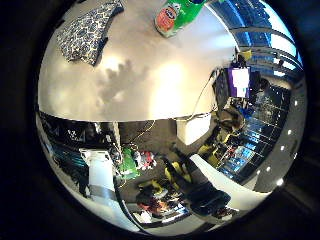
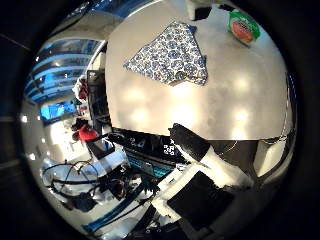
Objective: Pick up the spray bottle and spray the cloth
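Note:
A green spray bottle (image 1: pixel 178 16) with a red and orange label stands upright on the white table (image 1: pixel 165 75), in the little finger side view. A blue-and-white patterned cloth (image 2: pixel 170 52) lies flat on the same table in the thumb side view, away from the bottle. The cloth also shows in the little finger side view (image 1: pixel 88 35), and the bottle in the thumb side view (image 2: pixel 243 27). My hand is well above the table, away from both. A hand-shaped shadow (image 1: pixel 125 80) falls on the table.
Past the table's edge lies a cluttered room with desks, a lit monitor (image 1: pixel 238 80) and gear on the floor (image 1: pixel 160 190). Bare table surface lies between the cloth and the bottle.

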Tool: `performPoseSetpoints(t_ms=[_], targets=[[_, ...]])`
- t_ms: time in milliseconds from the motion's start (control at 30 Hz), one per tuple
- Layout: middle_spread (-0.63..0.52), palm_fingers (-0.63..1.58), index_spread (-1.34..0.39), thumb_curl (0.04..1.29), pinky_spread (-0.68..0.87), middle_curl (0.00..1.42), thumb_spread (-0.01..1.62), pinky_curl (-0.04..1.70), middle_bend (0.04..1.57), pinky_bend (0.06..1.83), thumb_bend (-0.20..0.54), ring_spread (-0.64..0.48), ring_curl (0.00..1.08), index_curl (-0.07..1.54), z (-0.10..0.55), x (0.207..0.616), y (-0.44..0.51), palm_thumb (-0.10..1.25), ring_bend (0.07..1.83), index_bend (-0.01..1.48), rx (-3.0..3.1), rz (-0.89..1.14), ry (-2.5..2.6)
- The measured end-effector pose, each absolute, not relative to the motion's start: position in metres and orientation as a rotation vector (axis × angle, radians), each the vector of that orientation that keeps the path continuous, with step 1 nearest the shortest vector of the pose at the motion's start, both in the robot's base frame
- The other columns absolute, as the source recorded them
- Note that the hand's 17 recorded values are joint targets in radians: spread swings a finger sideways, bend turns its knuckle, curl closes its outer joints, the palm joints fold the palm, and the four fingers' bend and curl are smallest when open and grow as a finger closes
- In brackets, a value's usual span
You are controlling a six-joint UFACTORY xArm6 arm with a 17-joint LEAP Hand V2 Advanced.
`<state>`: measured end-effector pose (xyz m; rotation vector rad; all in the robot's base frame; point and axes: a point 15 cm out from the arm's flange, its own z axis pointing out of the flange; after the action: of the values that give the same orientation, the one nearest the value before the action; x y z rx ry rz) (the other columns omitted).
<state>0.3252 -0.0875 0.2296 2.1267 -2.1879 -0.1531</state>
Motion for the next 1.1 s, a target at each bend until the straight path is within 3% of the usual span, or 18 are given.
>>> performPoseSetpoints(t_ms=[133,333,733,1100], targets=[[-0.02,0.25,-0.39,0.29,0.41,0.29,1.11,0.3,0.19,0.28,-0.026,0.1,0.24,0.36,0.23,0.319,-0.109,0.6,0.2,0.17,2.051,-0.168,-2.28],[-0.01,0.23,-0.32,0.27,0.42,0.32,1.07,0.31,0.21,0.32,-0.041,0.1,0.26,0.31,0.23,0.305,-0.15,0.47,0.24,0.14,1.889,-0.24,-2.553],[0.12,0.08,-0.19,0.27,0.42,0.32,0.97,0.34,0.19,0.49,-0.033,0.17,0.27,0.26,0.2,0.289,-0.232,0.33,0.31,0.15,1.741,-0.344,-3.029],[0.18,-0.04,-0.18,0.28,0.42,0.31,0.92,0.33,0.19,0.55,-0.032,0.19,0.27,0.23,0.182,0.32,-0.241,0.28,0.33,0.14,1.852,-0.626,-3.279]])
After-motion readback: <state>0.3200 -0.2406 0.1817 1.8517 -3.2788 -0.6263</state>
